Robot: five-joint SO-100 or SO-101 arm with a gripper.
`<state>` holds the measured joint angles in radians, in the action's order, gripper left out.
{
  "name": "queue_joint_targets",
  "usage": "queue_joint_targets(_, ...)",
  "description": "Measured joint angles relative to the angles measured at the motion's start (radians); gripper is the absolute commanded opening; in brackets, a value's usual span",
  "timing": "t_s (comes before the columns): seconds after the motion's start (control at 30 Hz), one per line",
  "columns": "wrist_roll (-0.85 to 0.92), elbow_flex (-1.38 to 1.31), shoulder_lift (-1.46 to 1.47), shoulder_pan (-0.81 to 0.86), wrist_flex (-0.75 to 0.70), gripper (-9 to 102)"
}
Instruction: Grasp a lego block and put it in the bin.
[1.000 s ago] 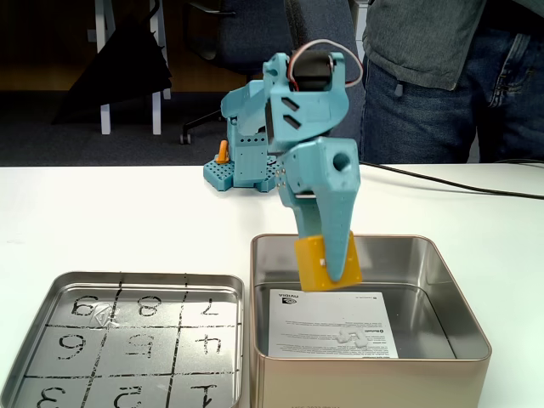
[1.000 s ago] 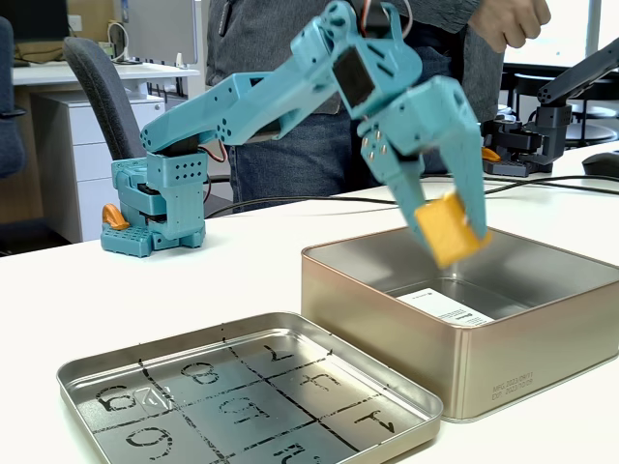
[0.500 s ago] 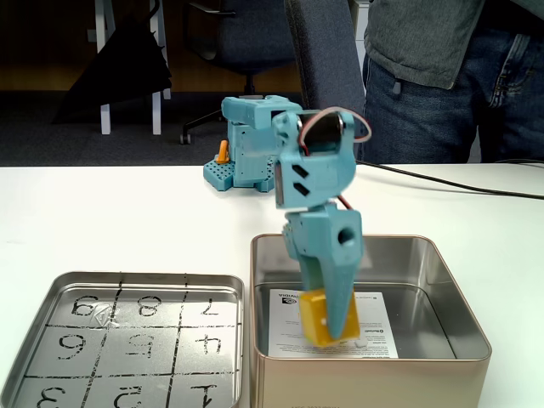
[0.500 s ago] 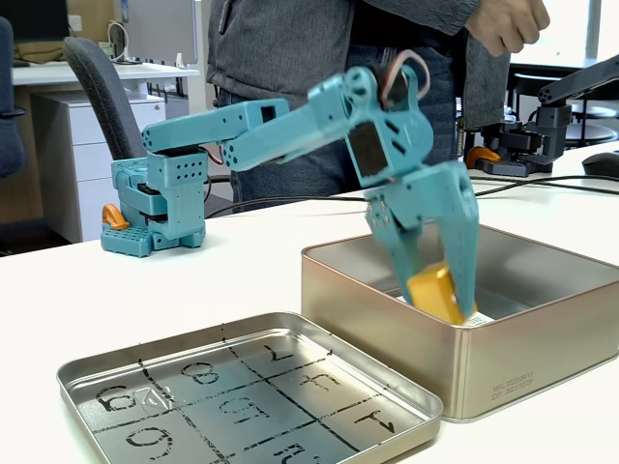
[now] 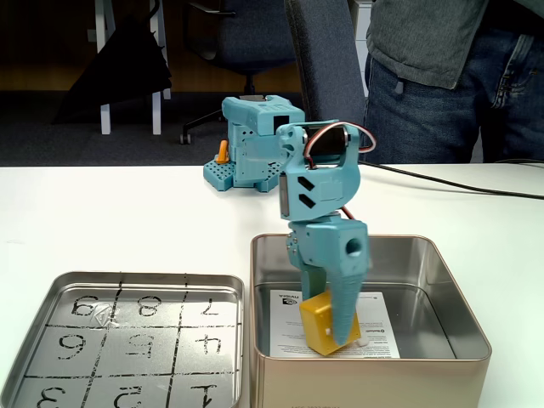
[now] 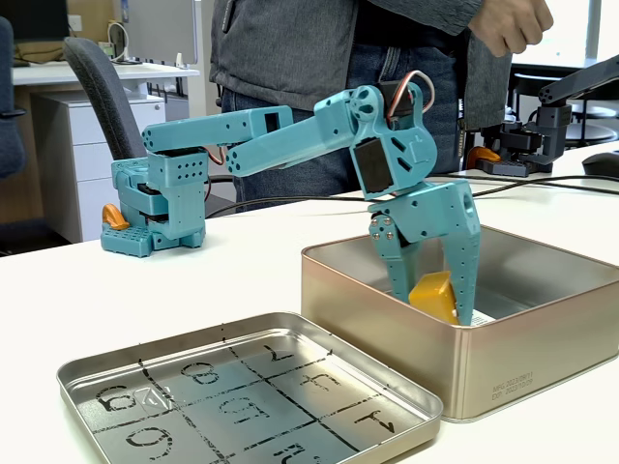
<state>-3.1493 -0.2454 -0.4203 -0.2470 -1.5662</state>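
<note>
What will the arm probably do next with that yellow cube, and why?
Probably open its tool and let go. The lego block is already down inside the bin, just over the white sheet, pinched between the fingers.

The arm bends down, gripper (image 5: 333, 333) pointing downward (jaws slightly parted).

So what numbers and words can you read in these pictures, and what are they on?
"1" to "9": one in each grid square of the shallow metal tray, seen upside down in both fixed views.
"NVIDIA", just readable: top left of the white printed sheet in the bin.
Rest of the sheet: too small to read.
Two lines on the bin's outer wall: too small to read.
</note>
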Motion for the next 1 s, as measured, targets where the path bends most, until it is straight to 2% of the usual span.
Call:
queue_joint_targets(0.13, -0.032, 0.000, -0.009, -0.008, 0.031, 50)
queue_joint_targets(0.33, -0.035, 0.000, -0.107, -0.006, 0.081, 49)
queue_joint_targets(0.43, -0.035, 0.000, -0.173, -0.005, 0.100, 39)
queue_joint_targets(0.67, -0.035, 0.000, -0.282, 0.057, 0.130, 1)
queue_joint_targets(1.0, -0.035, 0.000, -0.305, 0.218, 0.275, 0)
